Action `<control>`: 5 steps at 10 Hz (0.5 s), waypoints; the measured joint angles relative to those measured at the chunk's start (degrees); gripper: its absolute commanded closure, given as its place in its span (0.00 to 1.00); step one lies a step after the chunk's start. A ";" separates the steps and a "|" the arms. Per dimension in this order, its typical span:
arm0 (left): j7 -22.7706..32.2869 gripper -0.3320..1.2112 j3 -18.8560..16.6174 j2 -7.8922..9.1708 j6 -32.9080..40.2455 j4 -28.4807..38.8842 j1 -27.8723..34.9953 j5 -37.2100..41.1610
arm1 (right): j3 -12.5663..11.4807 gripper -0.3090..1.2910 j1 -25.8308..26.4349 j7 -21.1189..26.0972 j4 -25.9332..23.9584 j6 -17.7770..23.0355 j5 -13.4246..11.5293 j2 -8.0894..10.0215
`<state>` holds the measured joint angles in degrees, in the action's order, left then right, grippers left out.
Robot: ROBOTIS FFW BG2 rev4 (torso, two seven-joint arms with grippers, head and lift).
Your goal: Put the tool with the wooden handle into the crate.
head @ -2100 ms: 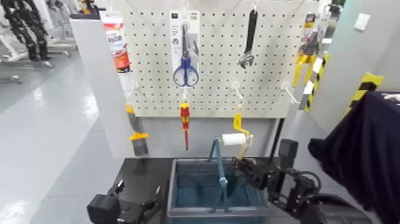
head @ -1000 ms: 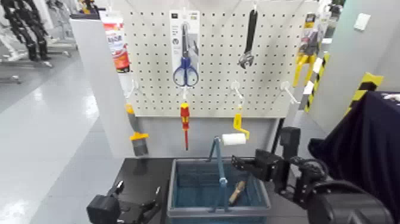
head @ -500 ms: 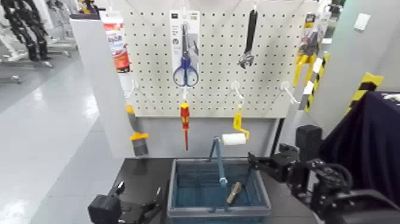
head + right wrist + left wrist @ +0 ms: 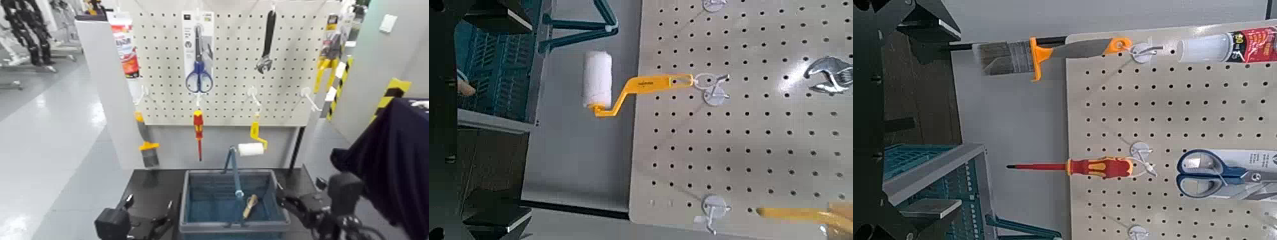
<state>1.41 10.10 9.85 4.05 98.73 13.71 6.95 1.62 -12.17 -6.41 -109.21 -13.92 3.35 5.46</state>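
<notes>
Low in the head view's centre, the crate (image 4: 198, 195) holds the trowel (image 4: 249, 206), its pale wooden handle slanting in the right half beside the blue hoop handle (image 4: 235, 173). The right gripper (image 4: 300, 205) sits lower right, the left gripper (image 4: 137, 223) lower left; both have their fingers apart. The left wrist view shows the crate's rim (image 4: 928, 172) at lower left.

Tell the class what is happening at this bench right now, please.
The trowel with the wooden handle already lies inside the blue-grey crate, to the right of its hoop handle. The right tool sits just outside the crate's right rim, holding nothing. The left tool waits low by the crate's left side. A screwdriver and paint roller hang on the pegboard.
</notes>
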 measured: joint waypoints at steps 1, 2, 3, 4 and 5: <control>0.00 0.30 -0.04 0.04 -0.01 0.07 0.06 -0.01 | 0.23 0.22 -2.65 1.17 0.05 3.68 -0.48 -0.60; 0.00 0.30 -0.11 0.03 -0.05 0.13 0.16 -0.05 | 0.28 0.23 -5.23 2.19 -0.08 6.62 -1.31 -1.34; 0.00 0.30 -0.16 0.01 -0.10 0.16 0.23 -0.08 | 0.06 0.23 -7.51 2.61 -0.40 9.10 -2.57 -2.17; 0.00 0.30 -0.18 -0.01 -0.15 0.19 0.26 -0.09 | -0.08 0.24 -9.38 2.81 -0.50 11.19 -3.64 -2.92; 0.00 0.30 -0.26 0.00 -0.19 0.23 0.27 -0.14 | -0.11 0.26 -11.68 3.49 -0.43 13.42 -4.83 -3.55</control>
<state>1.41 9.84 9.85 3.86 98.95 13.97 6.81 1.51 -23.86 -2.93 -109.64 -0.50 -1.49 1.91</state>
